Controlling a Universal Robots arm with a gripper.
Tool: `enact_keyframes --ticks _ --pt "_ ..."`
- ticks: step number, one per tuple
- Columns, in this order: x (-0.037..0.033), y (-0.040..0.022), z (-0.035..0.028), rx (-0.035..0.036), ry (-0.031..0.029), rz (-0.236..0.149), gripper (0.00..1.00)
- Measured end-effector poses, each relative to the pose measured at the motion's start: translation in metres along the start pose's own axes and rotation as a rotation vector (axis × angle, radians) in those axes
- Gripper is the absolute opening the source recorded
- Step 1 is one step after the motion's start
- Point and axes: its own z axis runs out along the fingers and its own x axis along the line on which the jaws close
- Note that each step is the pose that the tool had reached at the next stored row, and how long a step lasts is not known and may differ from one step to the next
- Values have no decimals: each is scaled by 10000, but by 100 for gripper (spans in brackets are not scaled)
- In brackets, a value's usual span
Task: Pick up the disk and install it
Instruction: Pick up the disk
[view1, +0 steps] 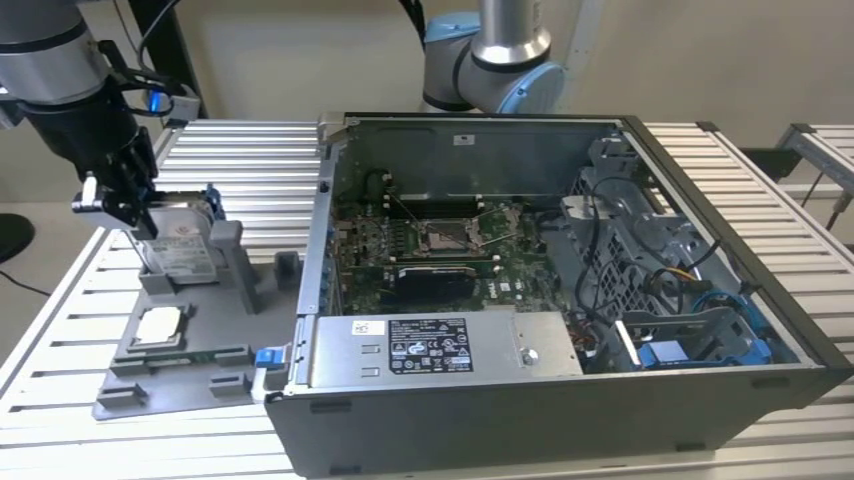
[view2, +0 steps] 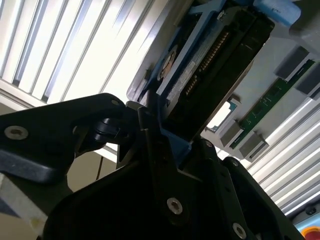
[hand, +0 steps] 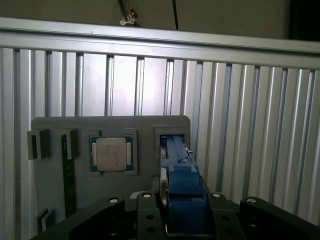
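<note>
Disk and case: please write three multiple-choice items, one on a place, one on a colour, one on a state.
1. Where is the disk? A) lying on the floor B) upright in the grey holder C) hanging from a wire
2. Its carrier's colour? A) red B) blue C) yellow
3. The case is: A) open B) closed C) upside down
1 B: it stands in the holder, at the exterior view's left of the case. 2 B: blue in the first wrist view. 3 A: its boards show.
</note>
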Motion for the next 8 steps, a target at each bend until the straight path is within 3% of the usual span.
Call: enact_keyframes --ticks 2,8 --pt "0 0 12 -4 -47 2 0" --pt "2 1 22 -86 -43 7 0"
